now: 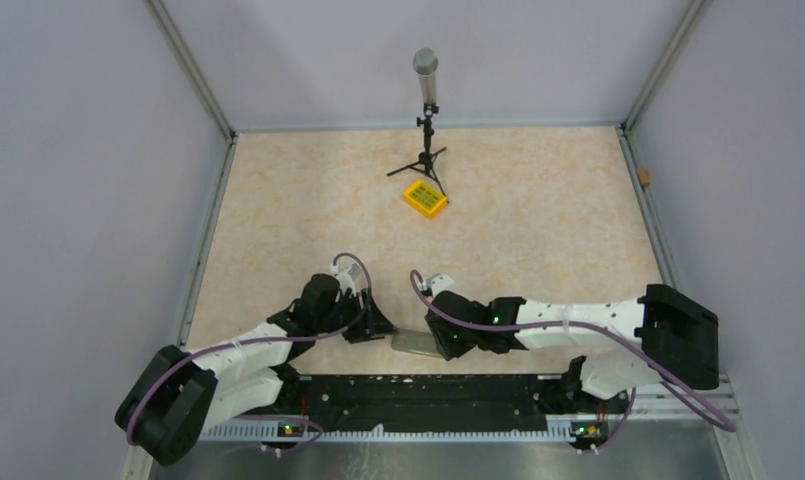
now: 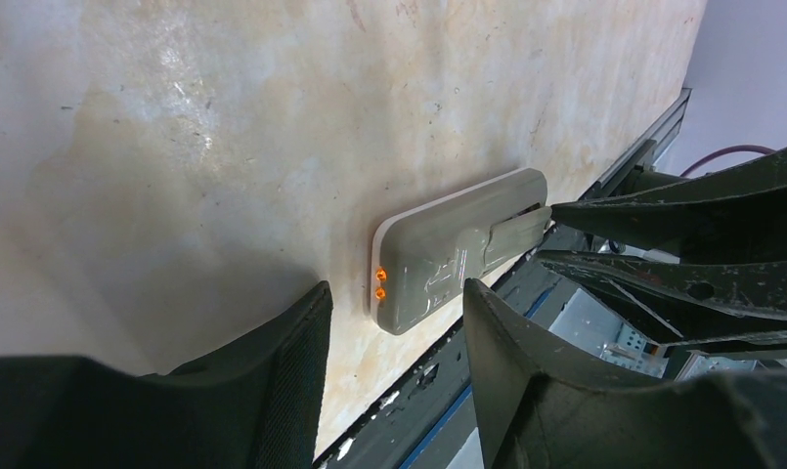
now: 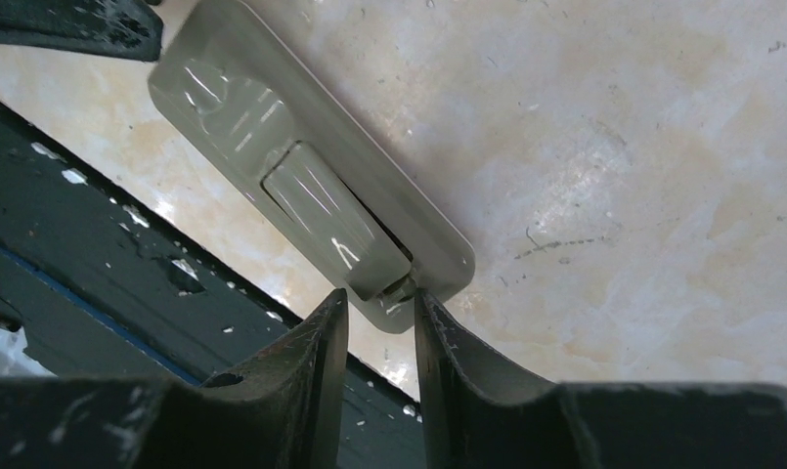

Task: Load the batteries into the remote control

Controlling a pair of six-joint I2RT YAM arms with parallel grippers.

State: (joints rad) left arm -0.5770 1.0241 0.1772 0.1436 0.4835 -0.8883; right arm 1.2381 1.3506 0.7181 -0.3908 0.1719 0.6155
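As left gripper and right gripper stand parted, remote control lies beside rail.

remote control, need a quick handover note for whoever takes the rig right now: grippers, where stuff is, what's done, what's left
Left gripper: open, empty, at one end of the remote control.
Right gripper: fingers narrowly apart at the battery cover end; grip unclear.
Remote control: face down on the table, beside the rail.
Done: cover looks lifted at one end, still on.
Batteries: not in view.
Left: remove cover, load batteries, close.
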